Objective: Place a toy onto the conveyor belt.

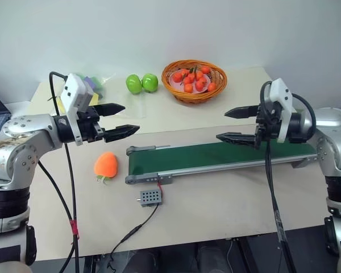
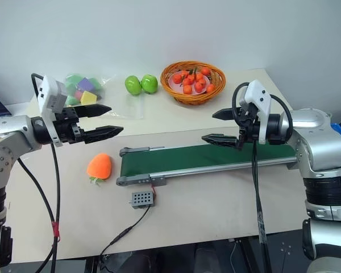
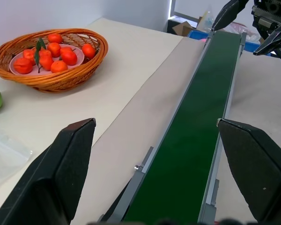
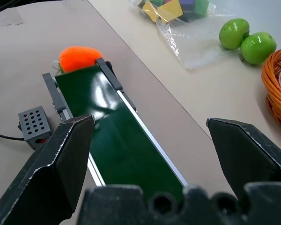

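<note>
My left gripper (image 1: 118, 120): fingers spread wide, empty, held above the table (image 1: 216, 210) near the conveyor belt's left end.
My right gripper (image 1: 234, 125): fingers likewise apart, empty, above the belt's right half.
Toy (image 1: 105, 165): orange, cone-shaped, green tuft at its lower end; lying on the table just beside the left roller end of the conveyor belt (image 1: 216, 157), not on it.
Conveyor belt: dark green in a grey frame, running across the table; bare.
Small grey box (image 1: 148, 197): in front of the belt's left end, wired to it.
Wicker basket (image 1: 194, 81): at the far side, filled with small red-orange fruits.
Two green apples (image 1: 141, 83): left of the basket.
Clear bag of coloured blocks (image 2: 83, 90): far left.
</note>
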